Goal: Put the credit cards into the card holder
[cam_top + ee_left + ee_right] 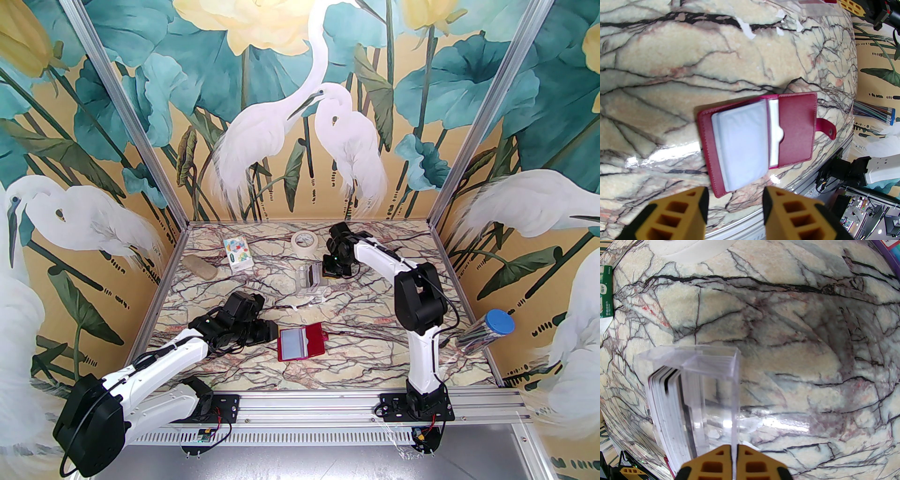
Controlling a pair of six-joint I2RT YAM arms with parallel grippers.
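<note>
Thin, pale grey-white plastic credit cards [665, 404], one w/ a dark stripe, stand on edge in a stack inside the clear plastic box [712, 371]. Prob. light, stiff and slick, so pinch one by its top edge, across the faces. Right gripper [734, 451] is closed on the box's thin wall. Left gripper [734, 206] hangs agape, empty, just by the dark red leather-like card holder [796, 126], which lies open near the front of the marbled table [356, 370].

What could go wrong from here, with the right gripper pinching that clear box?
The right gripper is shut on the clear box by its thin wall, not on a card; lifting may tip it and spill the cards. The card holder lies open and unheld, the left gripper open beside it, so it may slide during insertion.
</note>
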